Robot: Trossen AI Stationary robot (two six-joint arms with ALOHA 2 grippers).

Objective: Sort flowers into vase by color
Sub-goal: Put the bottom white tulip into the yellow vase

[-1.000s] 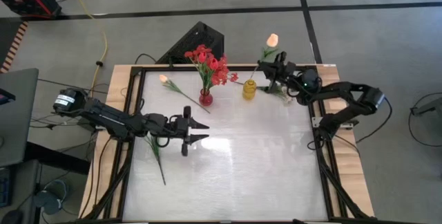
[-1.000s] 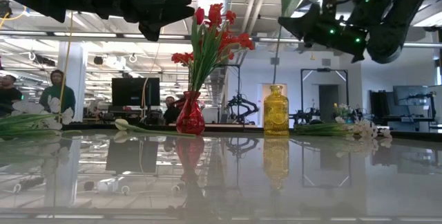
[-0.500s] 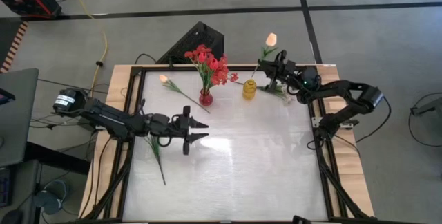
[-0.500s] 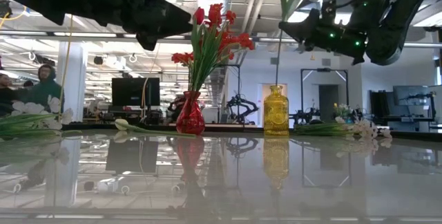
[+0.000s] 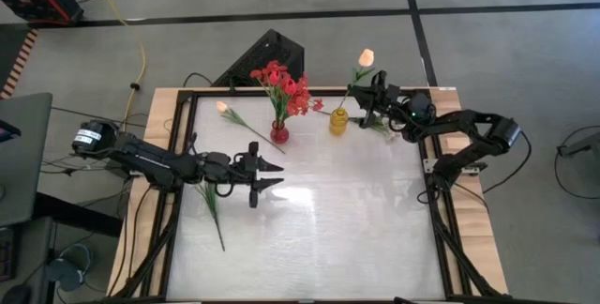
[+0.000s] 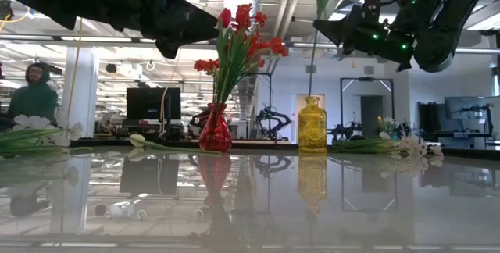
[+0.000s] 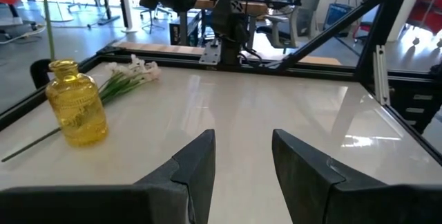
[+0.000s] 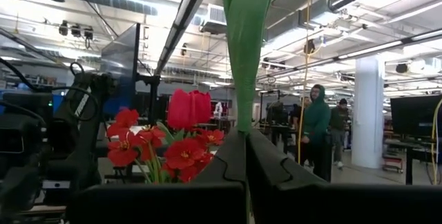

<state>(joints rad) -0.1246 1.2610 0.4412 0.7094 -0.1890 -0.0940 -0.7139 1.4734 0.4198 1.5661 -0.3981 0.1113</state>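
Note:
My right gripper [image 5: 374,96] is shut on a pale yellow-peach tulip [image 5: 366,57] above the yellow vase [image 5: 338,121] at the table's far right. Its stem [image 6: 314,58] runs down to the vase mouth [image 6: 312,97]. The red vase [image 5: 279,133] beside it holds red flowers [image 5: 284,86]. Another pale tulip [image 5: 222,107] lies flat at the far left. White-blossomed sprigs [image 5: 382,126] lie right of the yellow vase, and more [image 5: 214,212] lie by the left edge. My left gripper [image 5: 267,174] hovers open over the table's left middle, with nothing between its fingers [image 7: 200,165]. My right gripper pinches the tulip's green stem and leaf [image 8: 243,106] between its two fingers, below the flower head. The fingers come from the table's right side, slanting a little upward and lying across the stem. The tulip stands nearly upright, its lower end at the yellow vase's mouth [image 7: 52,61].
The white tabletop [image 5: 337,220] has a black frame and wooden border. Behind the far edge stands a dark angled box [image 5: 272,55]. A person [image 6: 35,97] stands in the room beyond the table.
My left gripper has tipped its fingers down a little while staying in place. My right gripper has kept the tulip upright over the yellow vase. A person in the room behind has walked.

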